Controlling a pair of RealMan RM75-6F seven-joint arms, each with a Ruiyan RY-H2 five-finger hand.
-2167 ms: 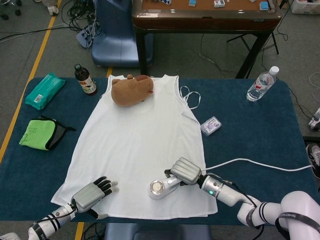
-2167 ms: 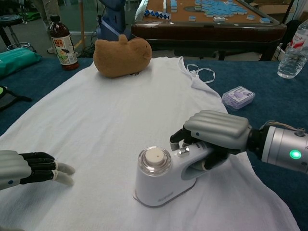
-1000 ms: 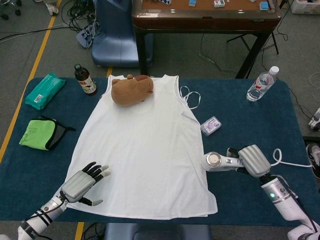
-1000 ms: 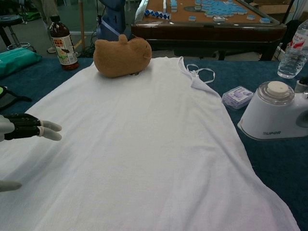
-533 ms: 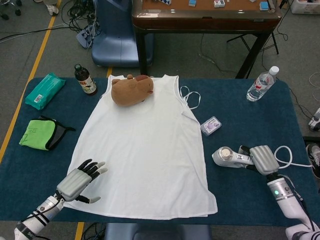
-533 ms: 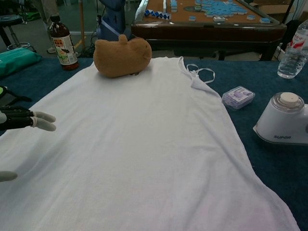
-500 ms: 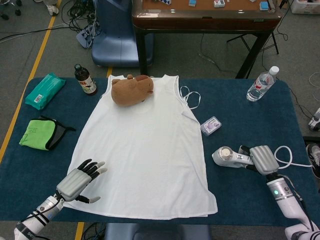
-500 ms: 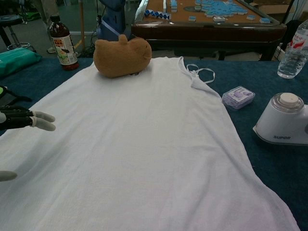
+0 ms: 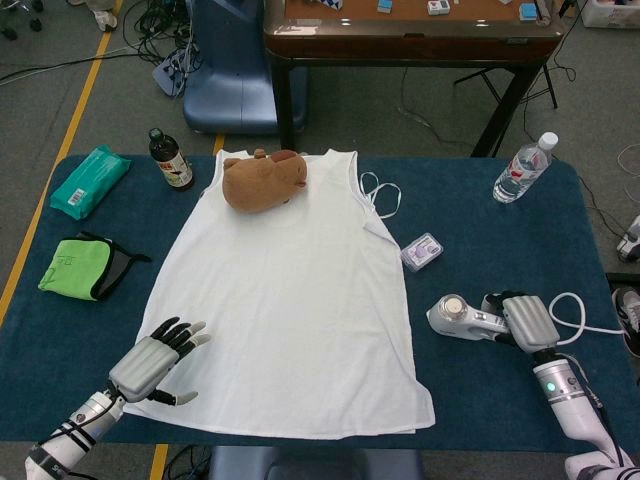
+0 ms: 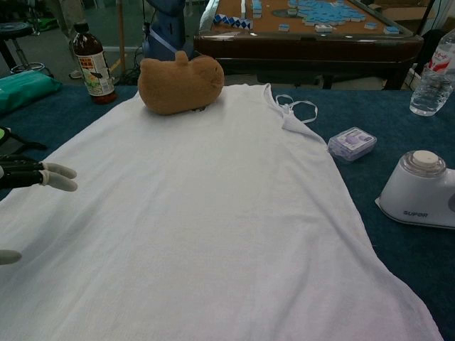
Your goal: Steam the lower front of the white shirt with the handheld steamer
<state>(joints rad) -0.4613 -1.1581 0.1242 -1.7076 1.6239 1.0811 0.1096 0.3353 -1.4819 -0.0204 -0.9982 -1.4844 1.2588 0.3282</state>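
Note:
The white shirt (image 9: pixel 285 300) lies flat on the blue table, hem toward me; it fills most of the chest view as the shirt (image 10: pixel 192 213). The white handheld steamer (image 9: pixel 462 317) stands on the table to the right of the shirt, off the cloth, seen also as the steamer (image 10: pixel 421 190). My right hand (image 9: pixel 528 320) grips its handle. My left hand (image 9: pixel 150 362) hovers at the shirt's lower left edge, fingers spread, holding nothing; only its fingertips (image 10: pixel 57 179) show in the chest view.
A brown plush toy (image 9: pixel 263 179) sits on the shirt's collar. A small purple-white box (image 9: pixel 421 251) lies right of the shirt. A water bottle (image 9: pixel 523 167) stands far right, a dark bottle (image 9: pixel 171 160), green pack (image 9: pixel 89 181) and green cloth (image 9: pixel 78 267) at left. The steamer's cord (image 9: pixel 585 318) loops right.
My right hand carried the steamer off the shirt's lower front and set it on the table to the right. My left hand rose and moved slightly forward and left.

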